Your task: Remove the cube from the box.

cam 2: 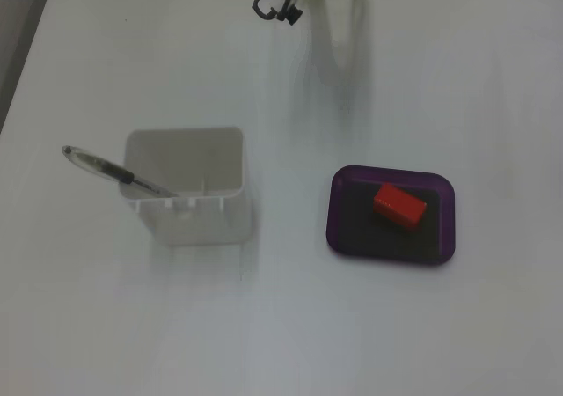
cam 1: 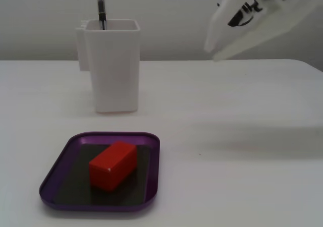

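A plain white bench (cam 1: 242, 186) fills both fixed views. The pincer (cam 1: 214, 53) hangs blurred above the far edge, well apart from the cube (cam 1: 113, 165); it is shut. The cube lies inside the box (cam 1: 58, 169) near the front edge, so the arm should descend squarely and pinch its narrower sides.

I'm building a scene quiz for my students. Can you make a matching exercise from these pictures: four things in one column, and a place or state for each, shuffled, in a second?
Things:
1. small red plastic cube
2. shallow purple metallic tray
3. tall white square plastic container
4. clear-barrelled pen

Places or states:
A. leans out over a container's rim
B. lies flat on the white table, holding one block
C. rests on a dark tray bottom
D. stands upright behind the tray in the low fixed view

Pairs: 1-C, 2-B, 3-D, 4-A
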You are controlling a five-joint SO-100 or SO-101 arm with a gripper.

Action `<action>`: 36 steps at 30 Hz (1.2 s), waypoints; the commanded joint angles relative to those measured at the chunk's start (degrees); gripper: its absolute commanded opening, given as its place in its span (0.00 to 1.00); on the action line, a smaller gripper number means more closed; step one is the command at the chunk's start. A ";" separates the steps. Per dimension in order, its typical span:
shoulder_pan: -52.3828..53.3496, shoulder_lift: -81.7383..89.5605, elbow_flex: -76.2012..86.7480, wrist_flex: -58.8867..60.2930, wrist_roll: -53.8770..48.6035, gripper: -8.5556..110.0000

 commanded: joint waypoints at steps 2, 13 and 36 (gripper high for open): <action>-0.53 -17.23 -17.31 5.01 7.56 0.08; -6.77 -45.79 -41.04 10.37 16.17 0.18; -11.87 -80.51 -70.05 10.46 24.96 0.26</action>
